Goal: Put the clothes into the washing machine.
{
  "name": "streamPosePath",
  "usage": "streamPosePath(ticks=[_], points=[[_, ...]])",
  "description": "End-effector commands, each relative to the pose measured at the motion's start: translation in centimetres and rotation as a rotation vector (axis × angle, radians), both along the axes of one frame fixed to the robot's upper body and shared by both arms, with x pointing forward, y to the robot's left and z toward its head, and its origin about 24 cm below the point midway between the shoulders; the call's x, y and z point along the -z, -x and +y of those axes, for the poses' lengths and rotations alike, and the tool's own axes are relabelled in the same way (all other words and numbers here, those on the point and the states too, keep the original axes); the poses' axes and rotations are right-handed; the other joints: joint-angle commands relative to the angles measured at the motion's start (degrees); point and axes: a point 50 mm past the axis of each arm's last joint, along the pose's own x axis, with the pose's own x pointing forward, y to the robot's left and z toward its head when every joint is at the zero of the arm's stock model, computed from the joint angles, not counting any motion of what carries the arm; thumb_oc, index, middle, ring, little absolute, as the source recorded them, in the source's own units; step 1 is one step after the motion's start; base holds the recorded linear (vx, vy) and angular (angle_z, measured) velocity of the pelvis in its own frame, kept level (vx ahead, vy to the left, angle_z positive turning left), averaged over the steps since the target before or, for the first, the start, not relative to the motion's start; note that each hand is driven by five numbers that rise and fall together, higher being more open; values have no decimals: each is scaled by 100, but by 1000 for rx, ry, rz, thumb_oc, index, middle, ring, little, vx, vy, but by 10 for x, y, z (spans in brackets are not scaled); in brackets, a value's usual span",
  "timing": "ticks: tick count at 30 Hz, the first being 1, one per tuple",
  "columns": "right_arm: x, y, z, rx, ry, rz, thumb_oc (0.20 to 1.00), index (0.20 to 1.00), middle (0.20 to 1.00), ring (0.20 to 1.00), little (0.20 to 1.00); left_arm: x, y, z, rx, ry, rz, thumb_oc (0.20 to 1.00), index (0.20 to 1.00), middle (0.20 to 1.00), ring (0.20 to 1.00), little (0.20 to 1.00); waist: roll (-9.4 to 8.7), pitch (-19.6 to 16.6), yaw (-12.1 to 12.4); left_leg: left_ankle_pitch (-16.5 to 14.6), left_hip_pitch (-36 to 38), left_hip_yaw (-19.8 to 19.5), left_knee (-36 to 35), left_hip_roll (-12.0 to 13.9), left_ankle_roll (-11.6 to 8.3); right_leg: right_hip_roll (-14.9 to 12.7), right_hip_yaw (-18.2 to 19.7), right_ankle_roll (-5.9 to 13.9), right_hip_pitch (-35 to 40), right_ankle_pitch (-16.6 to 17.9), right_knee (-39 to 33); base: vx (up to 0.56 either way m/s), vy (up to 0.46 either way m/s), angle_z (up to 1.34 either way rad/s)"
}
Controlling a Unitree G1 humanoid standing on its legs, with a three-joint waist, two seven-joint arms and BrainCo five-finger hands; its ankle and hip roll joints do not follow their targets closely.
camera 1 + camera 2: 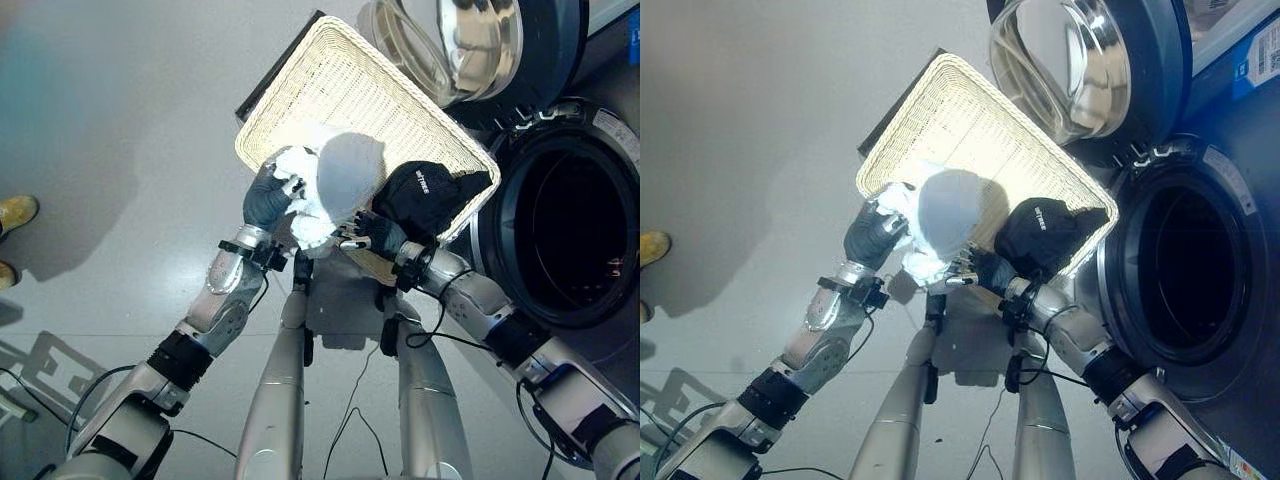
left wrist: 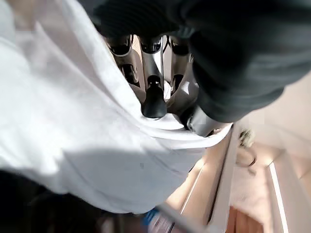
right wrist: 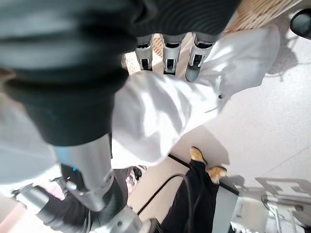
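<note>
Grey floor (image 1: pixel 120 120), wicker basket, open washing machine on the right.
Left hand (image 1: pixel 268 198) grips the white garment (image 1: pixel 335 185) at the near edge of the wicker basket (image 1: pixel 340 75), fingers curled into the cloth; right hand (image 1: pixel 375 232) pinches the same garment beside a black garment (image 1: pixel 430 192); washing machine (image 1: pixel 570 225) door (image 1: pixel 470 45) stands open.

You see a pale woven wicker basket (image 1: pixel 390 95) with a rough weave, soft matt white cloth (image 1: pixel 340 180), a matt black garment (image 1: pixel 430 195), a glossy glass-and-chrome washer door (image 1: pixel 470 40), and a smooth grey floor (image 1: pixel 120 130).
</note>
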Motion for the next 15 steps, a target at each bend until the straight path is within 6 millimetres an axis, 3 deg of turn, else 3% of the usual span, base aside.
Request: streamPosePath(ticks=[1,9,15], points=[[-28,12,22,-36,-138,-120,1000,1000,1000,1000,1000,-18,12,-28,109,-60,-150,200,200,200,200,200,263,-91,-185,-668,-83,519,578,-642,355,300,-137,323,358,673,-1243,0,0,0],[-35,11,22,75,-312,-118,1000,1000,1000,1000,1000,-9,9,-34,68,-93,-106,200,200,200,200,200,264,-91,-219,-655,-112,568,558,-630,367,320,-109,335,309,702,-1249,0,0,0],[-41,16,22,168,-465,-134,1000,1000,1000,1000,1000,5,1,-27,-118,-108,-52,200,200,200,200,200,216,-91,-235,-645,-127,590,538,-605,359,339,-124,352,289,710,-1253,0,0,0]])
